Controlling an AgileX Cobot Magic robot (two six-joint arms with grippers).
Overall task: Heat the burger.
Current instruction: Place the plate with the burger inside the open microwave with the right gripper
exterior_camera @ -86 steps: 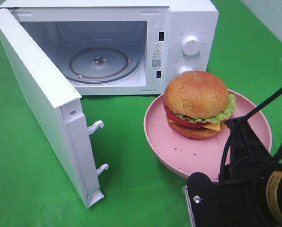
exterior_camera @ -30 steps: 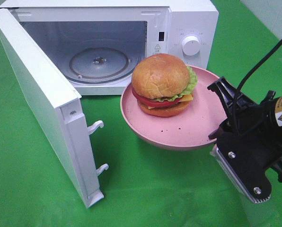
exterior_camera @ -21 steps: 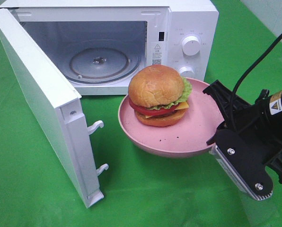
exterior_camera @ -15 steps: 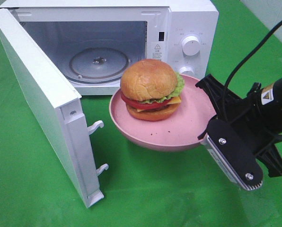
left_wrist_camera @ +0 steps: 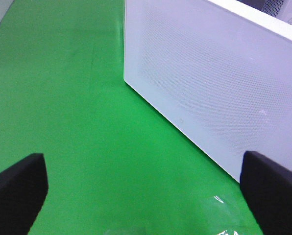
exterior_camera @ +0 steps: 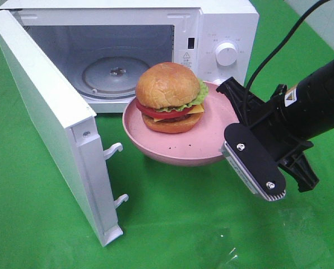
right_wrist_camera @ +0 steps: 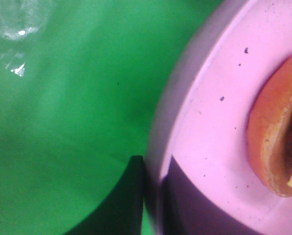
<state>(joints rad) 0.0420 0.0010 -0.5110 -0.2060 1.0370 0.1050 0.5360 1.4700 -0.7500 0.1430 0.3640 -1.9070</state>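
The burger (exterior_camera: 168,96), golden bun over lettuce, tomato and cheese, sits on a pink plate (exterior_camera: 178,150) held off the green cloth just before the microwave's open cavity (exterior_camera: 108,50). My right gripper (exterior_camera: 230,119) is shut on the plate's right rim. In the right wrist view its dark fingers (right_wrist_camera: 131,196) clamp the plate rim (right_wrist_camera: 209,98), with the burger (right_wrist_camera: 276,142) at the edge. My left gripper (left_wrist_camera: 146,196) is open and holds nothing. It hovers over the cloth beside the microwave door (left_wrist_camera: 219,78).
The white microwave (exterior_camera: 223,22) stands at the back with its glass turntable (exterior_camera: 116,73) bare. Its door (exterior_camera: 49,117) swings out to the left toward the front. Two knobs (exterior_camera: 227,54) sit on its right panel. Green cloth (exterior_camera: 172,224) covers the table.
The right gripper has carried the plate and burger leftward and toward the microwave opening. The left gripper shows no change.
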